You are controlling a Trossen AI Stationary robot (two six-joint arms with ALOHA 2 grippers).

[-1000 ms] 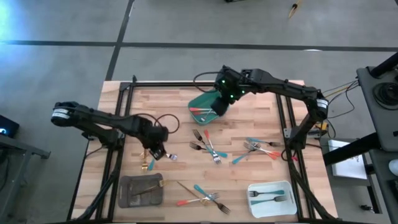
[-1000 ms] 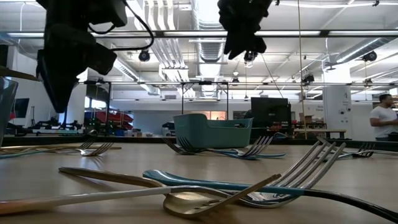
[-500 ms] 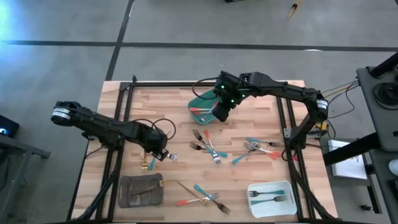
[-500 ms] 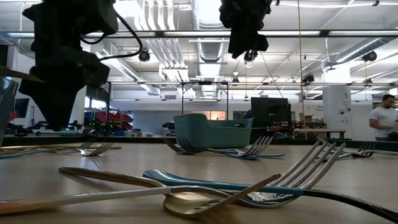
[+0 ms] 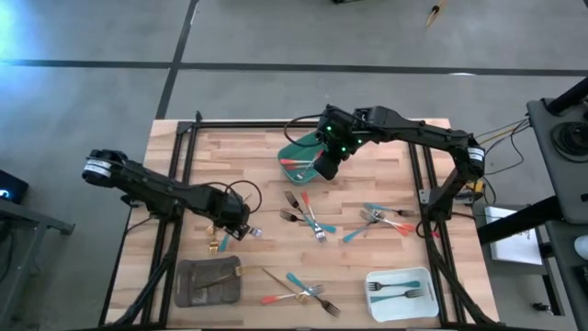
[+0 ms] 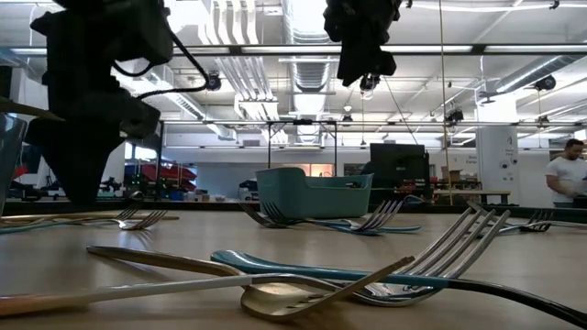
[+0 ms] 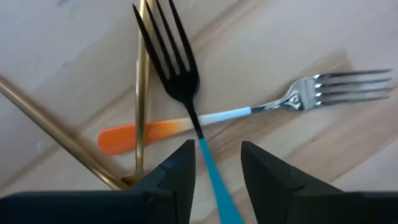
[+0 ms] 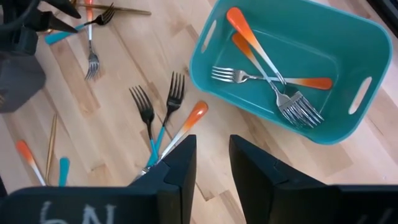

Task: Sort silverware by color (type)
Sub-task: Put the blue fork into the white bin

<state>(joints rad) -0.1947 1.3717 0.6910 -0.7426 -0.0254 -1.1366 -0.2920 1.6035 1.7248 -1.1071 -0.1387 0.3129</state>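
Observation:
My left gripper (image 5: 231, 228) points down, low over a small pile of silverware at the table's left. It is open, and its fingers (image 7: 180, 171) stand on either side of the teal handle (image 7: 211, 177) of a black-tined fork (image 7: 169, 56) without touching it. That fork lies across an orange-handled silver fork (image 7: 205, 119) and beside gold utensils (image 7: 142, 93). My right gripper (image 5: 323, 170) hangs open and holds nothing, high above the near edge of the teal tray (image 8: 339, 50). Three orange-handled forks (image 8: 273, 81) lie in that tray.
More forks lie loose in heaps at the table's middle (image 5: 308, 216), right (image 5: 386, 221) and near edge (image 5: 299, 290). A grey tray (image 5: 207, 280) with gold pieces sits near left. A white tray (image 5: 400, 292) with teal-handled forks sits near right. A person (image 6: 561, 174) stands far off.
My left gripper has come down toward the small pile at the table's left and has rolled about its own axis, staying open.

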